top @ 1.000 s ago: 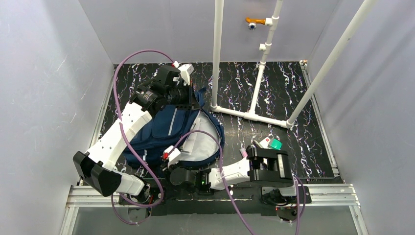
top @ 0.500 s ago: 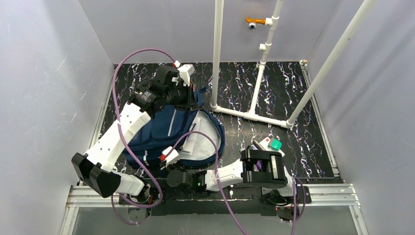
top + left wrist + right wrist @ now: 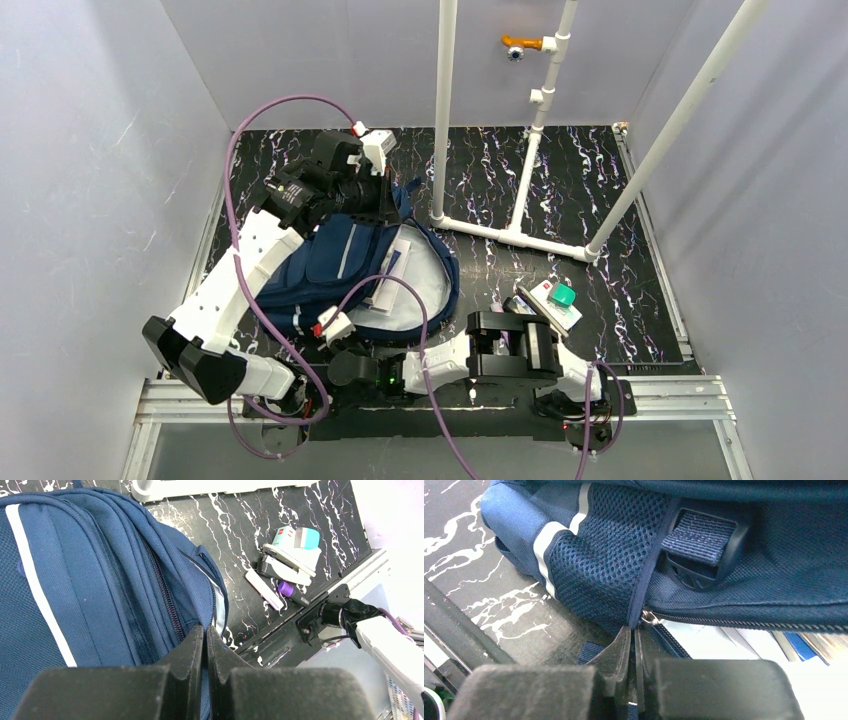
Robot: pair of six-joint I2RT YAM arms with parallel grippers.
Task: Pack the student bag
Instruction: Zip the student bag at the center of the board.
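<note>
I'm seeing the right gripper (image 3: pixel 630 630) at the table's (image 3: pixel 600 200) near edge, fingers pinching narrow on the zipper seam of the student bag (image 3: pixel 340 260), which is lying left of center. Farther back, the left gripper (image 3: pixel 205 627) is pressing its fingers fully together against the bag's top fold.

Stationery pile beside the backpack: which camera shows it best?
Left wrist view. The stationery pile lies unobstructed there, its pieces distinct: a teal-topped box, a stapler-like tool, a white stick, a purple-capped pen. Top external shows it small, pieces hard to separate. Right wrist shows only the backpack, not the pile.
</note>
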